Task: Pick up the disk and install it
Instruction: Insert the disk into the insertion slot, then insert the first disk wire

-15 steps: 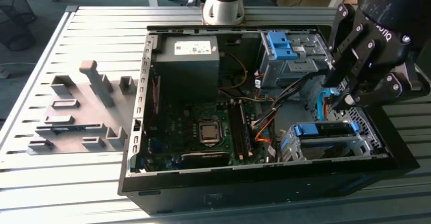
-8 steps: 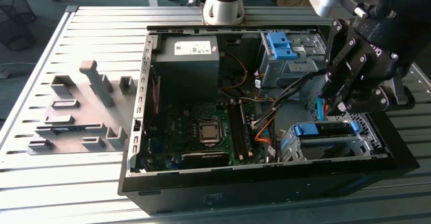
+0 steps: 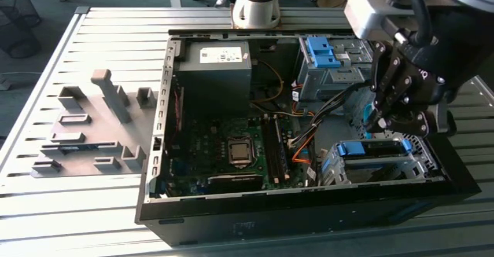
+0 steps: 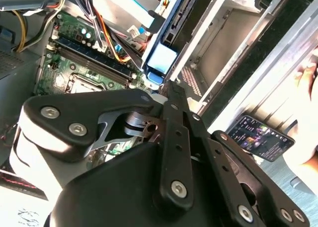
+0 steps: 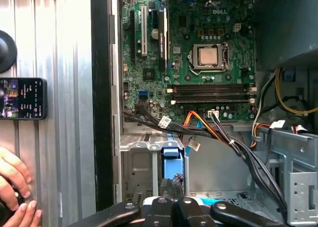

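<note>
One relation counts here: the disk (image 4: 161, 58) lies straight ahead of my gripper (image 4: 165, 86), and its long axis runs on from my fingertips in line with my reach. In the second wrist view I see it edge-on. Its labelled blue end is near but clear of my tips, and its dark connector edge stretches away from me into the cage (image 4: 226, 43).

My fingers are drawn close together, not spread. I judge that they hold nothing and are clear of the disk's near end.

In the exterior view my gripper (image 3: 394, 128) hangs just over the cage (image 3: 347, 167), and the disk (image 3: 371, 149) shows its blue end at the cage's top rim, directly beneath my tips. From that I judge the disk to be sunk most of the way into the cage. I cannot tell whether it is fully seated.

In the first wrist view the blue strip of the disk (image 5: 172, 155) stands between the cage walls, dead ahead of my tips. The cables (image 5: 223, 137) pass just beside the cage on one flank, and the board (image 5: 198, 53) lies farther ahead. A blue bracket (image 3: 320, 51) sits well apart from my gripper, beyond the cables.
</note>
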You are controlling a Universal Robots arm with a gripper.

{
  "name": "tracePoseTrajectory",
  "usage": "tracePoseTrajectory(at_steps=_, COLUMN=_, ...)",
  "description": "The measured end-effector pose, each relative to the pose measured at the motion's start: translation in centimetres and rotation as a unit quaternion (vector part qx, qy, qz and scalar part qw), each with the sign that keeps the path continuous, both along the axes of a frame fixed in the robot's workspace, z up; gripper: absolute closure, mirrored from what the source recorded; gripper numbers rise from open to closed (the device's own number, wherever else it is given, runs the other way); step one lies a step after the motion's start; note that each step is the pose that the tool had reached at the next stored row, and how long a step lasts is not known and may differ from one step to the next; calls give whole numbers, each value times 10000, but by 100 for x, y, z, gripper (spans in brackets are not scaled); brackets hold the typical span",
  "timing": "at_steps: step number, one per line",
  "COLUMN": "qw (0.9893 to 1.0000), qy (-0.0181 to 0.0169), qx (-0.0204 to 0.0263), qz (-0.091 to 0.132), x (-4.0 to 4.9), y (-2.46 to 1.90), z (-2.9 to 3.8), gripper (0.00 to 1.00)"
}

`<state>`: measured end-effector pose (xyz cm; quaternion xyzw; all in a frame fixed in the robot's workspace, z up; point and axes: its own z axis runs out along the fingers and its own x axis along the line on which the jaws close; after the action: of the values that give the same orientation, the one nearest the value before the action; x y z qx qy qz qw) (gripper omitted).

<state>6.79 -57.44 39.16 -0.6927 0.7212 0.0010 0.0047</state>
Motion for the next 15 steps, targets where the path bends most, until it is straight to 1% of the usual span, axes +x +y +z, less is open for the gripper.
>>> tracePoseTrajectory(at_steps=11, qw=10000, qy=5, qx=0, qz=9, x=5, y=-1, z=-197, gripper=89)
tracePoseTrajectory(at_steps=13, qw=10000, qy=5, qx=-1, qz=10, x=5, y=-1, z=-205, gripper=89)
tracePoseTrajectory(at_steps=15, qw=10000, qy=5, qx=8, qz=9, x=5, y=-1, z=-209, gripper=89)
